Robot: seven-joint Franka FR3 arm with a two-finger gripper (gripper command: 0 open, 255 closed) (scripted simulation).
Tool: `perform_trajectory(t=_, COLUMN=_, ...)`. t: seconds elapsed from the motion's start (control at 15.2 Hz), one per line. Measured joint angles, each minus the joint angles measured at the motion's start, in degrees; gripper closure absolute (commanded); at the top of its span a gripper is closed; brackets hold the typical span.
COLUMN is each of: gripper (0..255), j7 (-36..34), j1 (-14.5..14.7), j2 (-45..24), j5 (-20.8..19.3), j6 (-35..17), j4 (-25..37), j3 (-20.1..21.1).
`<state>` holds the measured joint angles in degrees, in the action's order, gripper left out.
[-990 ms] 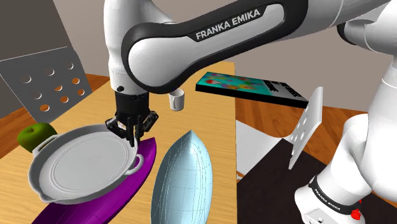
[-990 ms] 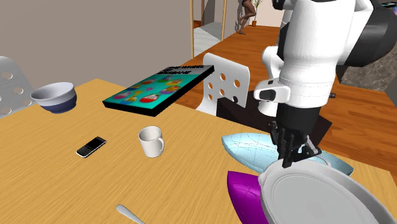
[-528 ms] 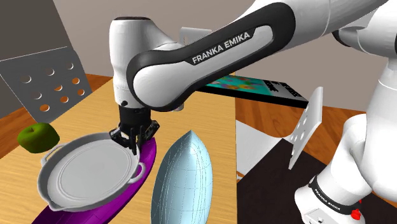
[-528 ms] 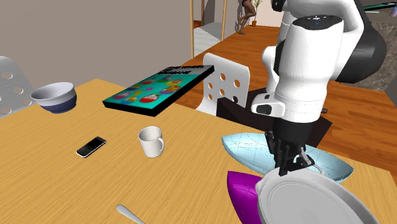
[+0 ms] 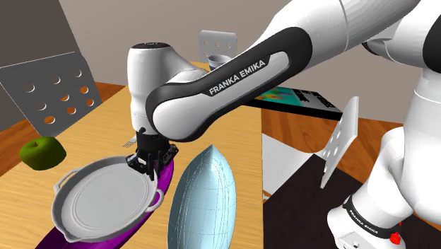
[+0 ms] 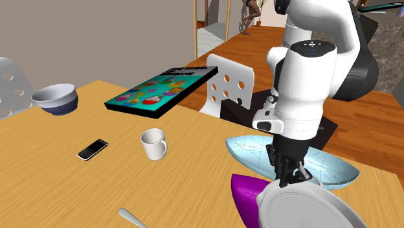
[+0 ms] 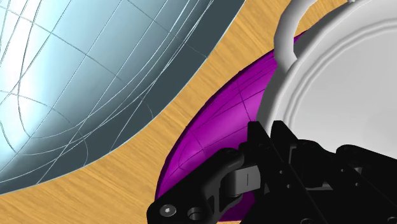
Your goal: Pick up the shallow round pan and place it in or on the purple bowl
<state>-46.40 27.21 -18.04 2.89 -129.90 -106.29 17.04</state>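
The shallow round pan (image 5: 106, 205) is light grey with a small loop handle on each side. My black gripper (image 5: 148, 160) is shut on its rim at the far edge. The pan lies level over the purple bowl (image 5: 165, 178), covering most of it; I cannot tell whether they touch. In the second exterior view the gripper (image 6: 289, 176) points straight down onto the pan (image 6: 304, 210), with the purple bowl (image 6: 246, 197) showing beside it. In the wrist view the fingers (image 7: 286, 172) clasp the pan's rim (image 7: 343, 89) above the bowl (image 7: 216, 140).
A large pale blue oval shell (image 5: 201, 201) lies right beside the bowl. A green apple (image 5: 41, 152) sits by the table's left edge in the shoulder view. A white mug (image 6: 154, 144), a phone (image 6: 92, 149), a blue-and-white bowl (image 6: 56, 98) and a colourful book (image 6: 162, 87) lie farther off.
The gripper has come down and shifted toward the shoulder view's right with the pan in it, bringing the pan lower over the purple bowl.
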Motion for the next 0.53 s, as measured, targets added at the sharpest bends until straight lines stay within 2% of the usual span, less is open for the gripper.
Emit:
perform_trajectory(t=0.33, gripper=255, j7=0.01, j1=0.01, j2=-0.07, j5=-0.01, j6=-0.22, j4=-0.11, j3=-0.01)
perform_trajectory(t=0.4, gripper=0, j7=0.01, j1=0.01, j2=-0.07, j5=-0.01, j6=-0.22, j4=-0.11, j3=-0.01)
perform_trajectory(t=0.53, gripper=0, j7=0.01, j1=0.01, j2=-0.05, j5=-0.01, j6=-0.24, j4=-0.11, j3=0.00)
